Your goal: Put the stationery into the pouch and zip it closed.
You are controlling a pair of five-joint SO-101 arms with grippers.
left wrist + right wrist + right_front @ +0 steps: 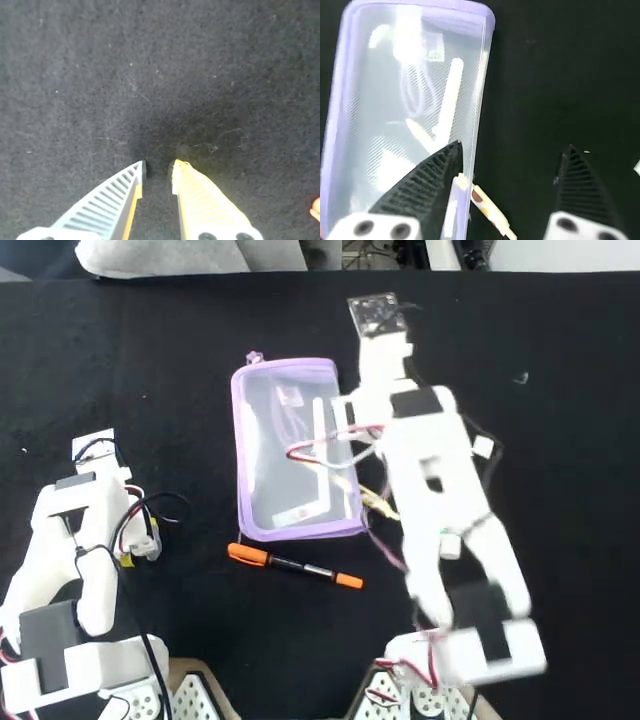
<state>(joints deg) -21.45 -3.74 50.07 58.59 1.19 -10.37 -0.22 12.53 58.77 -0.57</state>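
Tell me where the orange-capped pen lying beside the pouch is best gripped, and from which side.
Grip the pen at its dark middle barrel, coming straight down with the jaws across its width. It lies flat on the table, apart from the pouch, with bare cloth along both long sides.

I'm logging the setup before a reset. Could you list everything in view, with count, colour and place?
clear plastic pouch with purple edging: 1, clear and purple, flat at mid-table, with pale items inside that cannot be identified
black marker with orange ends: 1, black and orange, on the cloth beside the pouch's short edge nearer the arm bases
cream pen with a brown band: 1, cream, at the pouch's long edge below the right claw
black cloth-covered table: 1, black, under everything
left arm: 1, white, away from the pouch
right arm: 1, white, over the pouch's long edge
left claw: 1, grey and yellow, narrowly open above bare cloth
right claw: 1, black, wide open, empty
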